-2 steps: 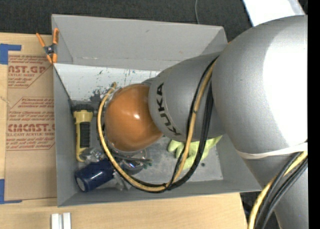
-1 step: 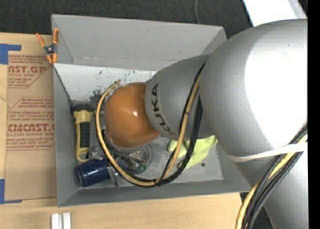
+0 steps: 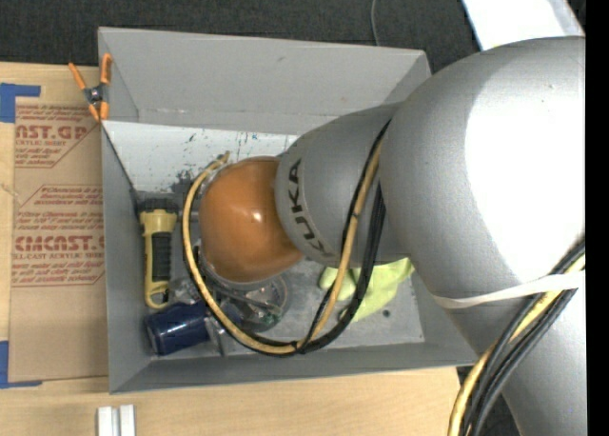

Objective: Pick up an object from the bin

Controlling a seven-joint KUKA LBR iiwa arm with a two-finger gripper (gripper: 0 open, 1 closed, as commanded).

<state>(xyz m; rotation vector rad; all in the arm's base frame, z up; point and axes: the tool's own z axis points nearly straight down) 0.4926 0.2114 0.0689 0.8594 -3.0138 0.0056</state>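
Grey metal bin [image 3: 257, 68]: sloped walls, floor speckled with dark marks; we see bare floor along the view's top wall and in the top-left corner.
Open room: the arm [image 3: 495, 187] crosses the right rim and covers the right half and the middle of the floor; free space lies at the top and in a thin strip along the bottom wall.
Orange cover [image 3: 243, 225]: round, glossy, on the wrist, low over the lower-left-centre of the floor, ringed by black and yellow cables [image 3: 195, 234].
Gripper [image 3: 249, 299]: under the orange cover, pointing down; we cannot tell how far open it is or whether it has hold of anything.
Nearest thing: dark blue cylinder [image 3: 176, 329], lying on its side in the lower-left corner, just beside the gripper, close to the bottom wall.
Yellow tool [image 3: 158, 253]: long yellow body with a black grip panel, lying along the left wall, its lower end just beside the dark blue cylinder.
Yellow-green soft thing [image 3: 376, 282]: perhaps a cloth, partly hidden under the arm, lower right of the floor.
Count: one dark blue cylinder, one yellow tool, one yellow-green soft thing; three that we can count.
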